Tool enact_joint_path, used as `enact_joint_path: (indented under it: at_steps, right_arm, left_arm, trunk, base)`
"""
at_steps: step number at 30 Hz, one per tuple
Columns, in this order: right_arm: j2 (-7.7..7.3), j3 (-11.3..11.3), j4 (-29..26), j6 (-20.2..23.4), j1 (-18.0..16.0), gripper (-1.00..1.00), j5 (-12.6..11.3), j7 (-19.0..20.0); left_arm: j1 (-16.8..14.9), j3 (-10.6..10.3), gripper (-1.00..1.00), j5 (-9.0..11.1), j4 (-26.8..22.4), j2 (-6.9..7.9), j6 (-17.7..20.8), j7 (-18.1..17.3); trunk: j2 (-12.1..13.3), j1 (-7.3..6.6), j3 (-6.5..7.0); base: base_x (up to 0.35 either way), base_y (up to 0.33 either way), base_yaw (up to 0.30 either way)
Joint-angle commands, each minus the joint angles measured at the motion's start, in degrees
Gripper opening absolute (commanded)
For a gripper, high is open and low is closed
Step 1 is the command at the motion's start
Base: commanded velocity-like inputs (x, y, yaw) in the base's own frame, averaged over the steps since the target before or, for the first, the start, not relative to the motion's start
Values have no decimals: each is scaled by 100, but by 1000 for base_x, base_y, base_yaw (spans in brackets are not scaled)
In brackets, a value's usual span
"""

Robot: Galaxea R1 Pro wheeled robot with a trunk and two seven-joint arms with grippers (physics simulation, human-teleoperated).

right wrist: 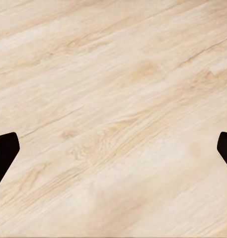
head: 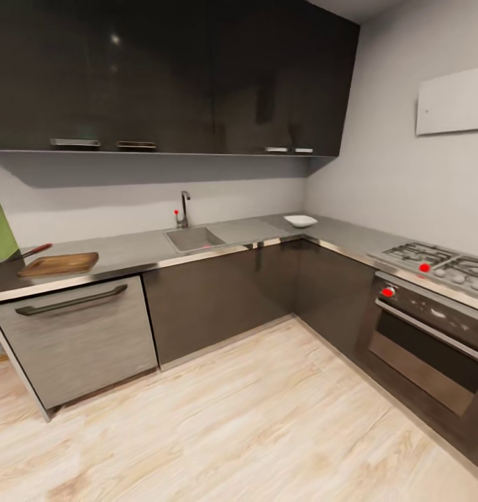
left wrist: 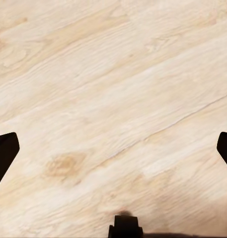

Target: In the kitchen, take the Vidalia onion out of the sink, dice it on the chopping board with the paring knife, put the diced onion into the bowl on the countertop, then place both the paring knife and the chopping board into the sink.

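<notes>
Both grippers [left wrist: 113,148] [right wrist: 113,148] gape wide over floor; brown grained chopping board [head: 58,264] lies beside red-handled paring knife [head: 31,253].

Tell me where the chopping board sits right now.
In the head view the chopping board lies at the far left of the grey countertop, left of the sink, with the red-handled knife just behind it.

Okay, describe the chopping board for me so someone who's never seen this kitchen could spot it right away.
Find the long grey countertop under the dark wall cabinets, then go left from the sink. The chopping board lies flat there above the drawer with the bar handle. It is the only brown wooden slab, with the red-handled paring knife beside it.
</notes>
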Motion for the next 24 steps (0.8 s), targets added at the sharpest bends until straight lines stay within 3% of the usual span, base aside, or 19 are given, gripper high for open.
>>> enact_joint_path:
  at_steps: [1, 24]
  right_arm:
    - [-1, 2, 0, -14, 0, 100, 2, -13]
    - [-1, 10, 0, -14, -2, 100, 2, -13]
  left_arm:
    - [-1, -1, 100, 25, -3, 0, -11, 2]
    - [-1, -1, 100, 25, -3, 0, -11, 2]
  trunk:
    - [-2, 2, -5]
    - [-2, 2, -5]
  base:
    - [166, -173, 249]
    - [15, -19, 249]
